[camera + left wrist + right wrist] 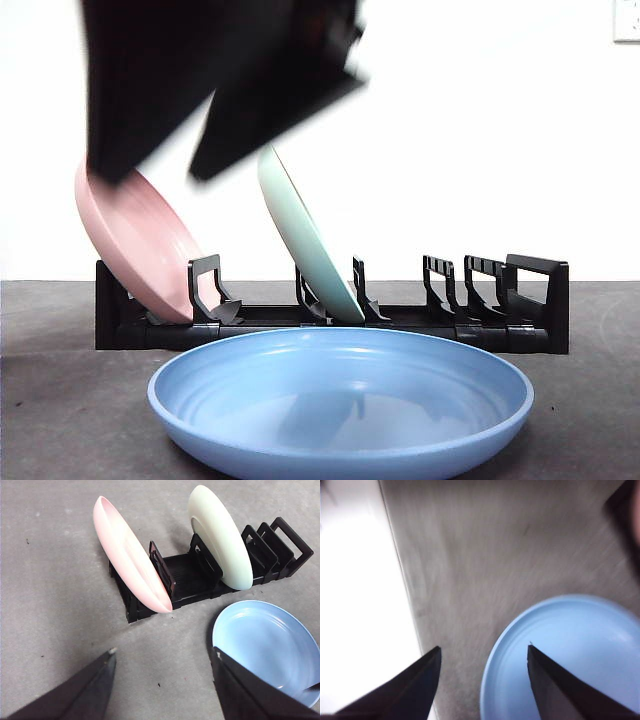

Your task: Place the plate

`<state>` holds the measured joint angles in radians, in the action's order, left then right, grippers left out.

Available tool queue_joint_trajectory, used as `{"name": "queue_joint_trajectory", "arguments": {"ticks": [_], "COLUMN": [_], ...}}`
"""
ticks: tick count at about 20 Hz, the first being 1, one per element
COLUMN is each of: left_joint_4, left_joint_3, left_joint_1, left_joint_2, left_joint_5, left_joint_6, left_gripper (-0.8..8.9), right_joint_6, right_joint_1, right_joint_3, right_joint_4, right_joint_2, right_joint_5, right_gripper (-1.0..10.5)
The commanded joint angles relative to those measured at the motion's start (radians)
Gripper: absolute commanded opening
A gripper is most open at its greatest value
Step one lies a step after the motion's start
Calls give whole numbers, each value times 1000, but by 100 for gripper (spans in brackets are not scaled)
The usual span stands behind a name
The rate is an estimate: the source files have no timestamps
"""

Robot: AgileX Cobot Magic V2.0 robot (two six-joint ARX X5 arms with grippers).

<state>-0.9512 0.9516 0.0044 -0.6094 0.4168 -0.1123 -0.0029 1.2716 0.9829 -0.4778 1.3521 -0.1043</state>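
Grey table [60, 400] beneath 2 spread, empty grippers. Blue plate [570, 655] lying flat just under right gripper [484, 652]; left gripper [162, 657] beside it.

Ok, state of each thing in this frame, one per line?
Pink plate: on edge in the rack's end slot, leaning.
Green plate: on edge in a middle slot, leaning.
Blue plate: flat on the table, outside the rack.
Rack: remaining slots empty.
Left gripper: open, holding nothing.
Right gripper: open, over the blue plate's rim.
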Motion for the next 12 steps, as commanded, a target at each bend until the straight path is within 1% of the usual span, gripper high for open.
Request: {"name": "queue_joint_trajectory", "arguments": {"ticks": [1, 4, 6, 9, 11, 12], "left_joint_4": [7, 7, 8, 9, 14, 24], "left_joint_3": [22, 22, 22, 22, 22, 22], "left_joint_1": [0, 0, 0, 0, 0, 0], "left_joint_2": [-5, -5, -5, -5, -9, -13], "left_joint_5": [-2, -2, -2, -1, -1, -1], "left_joint_6": [-3, 2, 2, 28, 31, 49], "left_gripper": [305, 305, 305, 305, 305, 305], "right_joint_6": [1, -16, -40, -79, -122, -137], "right_joint_1": [-39, -155, -264, -437, -549, -594], "right_joint_3": [3, -60, -116, -174, -187, -190], "right_joint_4": [-33, -56, -75, -135, -189, -203], "right_joint_2": [-86, -267, -383, -526, -602, -628], "right_joint_5": [-2, -38, -60, -61, -61, -59], "right_gripper": [264, 209, 209, 209, 210, 210]}}
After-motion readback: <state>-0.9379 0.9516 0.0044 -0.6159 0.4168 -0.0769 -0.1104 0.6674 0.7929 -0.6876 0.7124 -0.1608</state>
